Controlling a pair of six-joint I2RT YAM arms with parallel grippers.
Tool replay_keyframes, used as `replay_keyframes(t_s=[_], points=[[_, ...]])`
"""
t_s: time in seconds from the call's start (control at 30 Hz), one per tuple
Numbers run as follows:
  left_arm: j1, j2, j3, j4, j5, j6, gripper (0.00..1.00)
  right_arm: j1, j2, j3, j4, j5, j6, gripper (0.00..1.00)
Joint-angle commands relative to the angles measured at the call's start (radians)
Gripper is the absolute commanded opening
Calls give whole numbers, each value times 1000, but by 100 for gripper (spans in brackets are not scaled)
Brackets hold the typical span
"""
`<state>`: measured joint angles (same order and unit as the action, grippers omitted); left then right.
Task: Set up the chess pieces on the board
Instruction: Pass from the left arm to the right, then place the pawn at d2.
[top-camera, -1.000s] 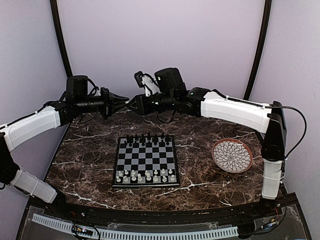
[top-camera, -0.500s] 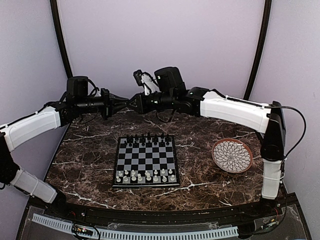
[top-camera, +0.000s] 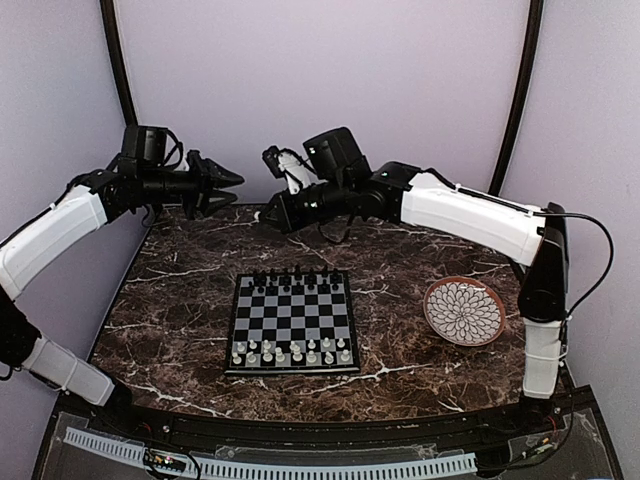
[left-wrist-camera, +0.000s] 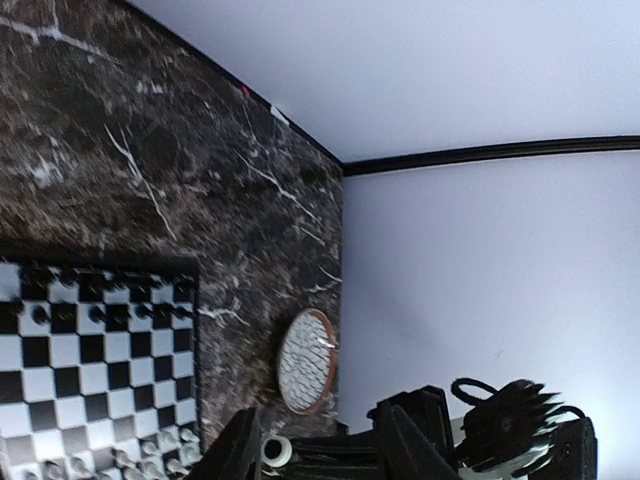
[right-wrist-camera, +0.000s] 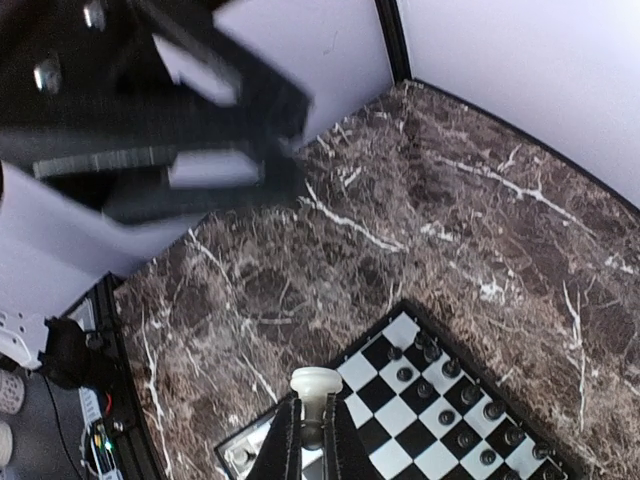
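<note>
The right gripper (right-wrist-camera: 312, 428), raised above the veined dark marble table (top-camera: 180, 300), pinches a round-topped cream chess piece (right-wrist-camera: 316, 381) between its fingers. The left gripper (top-camera: 238, 189) holds its tapered black fingers apart, empty. The checked board (top-camera: 292, 320) lies mid-table, with chessmen (top-camera: 290, 352) lining two opposite edges.

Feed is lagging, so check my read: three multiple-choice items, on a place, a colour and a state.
1. Where is the plate relative to the board? A) right of it B) on it C) left of it
2. What colour is the chess piece in the right pincer? A) black B) cream-white C) red
3. How is the left pincer? A) shut on a piece B) open and empty, in the air C) resting on the board
Answers: 1 A, it lies off the board's right edge; 2 B, a pale head shows between the fingers; 3 B, its jaws stand apart, nothing between.
</note>
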<state>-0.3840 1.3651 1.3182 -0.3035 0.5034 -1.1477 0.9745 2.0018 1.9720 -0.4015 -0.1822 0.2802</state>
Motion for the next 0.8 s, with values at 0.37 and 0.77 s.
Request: replay_keyframes(t_s=[0.37,0.77], points=[[44,-125,3,-489,-428,632,50,134,305,355,-707,18,-115,1],[45,-172,-108,-432,-349,611,50,145,421,388,-833,-26,-56,1]])
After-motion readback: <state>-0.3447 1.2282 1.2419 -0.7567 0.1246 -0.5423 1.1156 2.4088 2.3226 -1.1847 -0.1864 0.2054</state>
